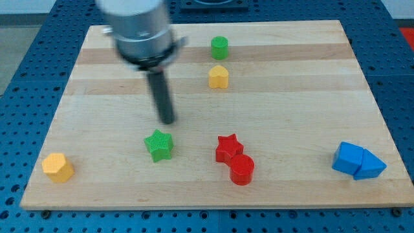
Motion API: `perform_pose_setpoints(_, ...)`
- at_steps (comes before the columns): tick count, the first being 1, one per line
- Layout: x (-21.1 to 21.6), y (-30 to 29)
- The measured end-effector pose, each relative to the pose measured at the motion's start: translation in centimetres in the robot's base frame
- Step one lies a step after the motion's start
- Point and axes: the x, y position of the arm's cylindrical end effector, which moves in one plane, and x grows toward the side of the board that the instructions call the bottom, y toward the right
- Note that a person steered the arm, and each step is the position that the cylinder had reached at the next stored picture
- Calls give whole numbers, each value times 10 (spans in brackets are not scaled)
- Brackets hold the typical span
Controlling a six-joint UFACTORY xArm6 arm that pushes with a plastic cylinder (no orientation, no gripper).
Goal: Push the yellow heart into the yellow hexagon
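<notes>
The yellow heart sits near the view's top centre of the wooden board. The yellow hexagon sits at the view's bottom left corner, far from the heart. My tip is the lower end of the dark rod, left of and below the heart, just above the green star. It touches no block.
A green cylinder stands just above the yellow heart. A red star and a red cylinder touch each other at bottom centre. Two blue blocks sit together at bottom right. The board's edge runs along the bottom.
</notes>
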Motion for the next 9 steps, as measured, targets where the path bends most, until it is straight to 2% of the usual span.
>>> perform_pose_setpoints(1, -14, 117)
perform_pose_setpoints(2, -59, 140)
perform_pose_setpoints(3, -96, 104)
perform_pose_setpoints(4, -105, 60)
perform_pose_setpoints(5, -80, 23)
perform_pose_setpoints(7, -28, 14)
perform_pose_setpoints(8, -28, -31)
perform_pose_setpoints(9, -11, -48)
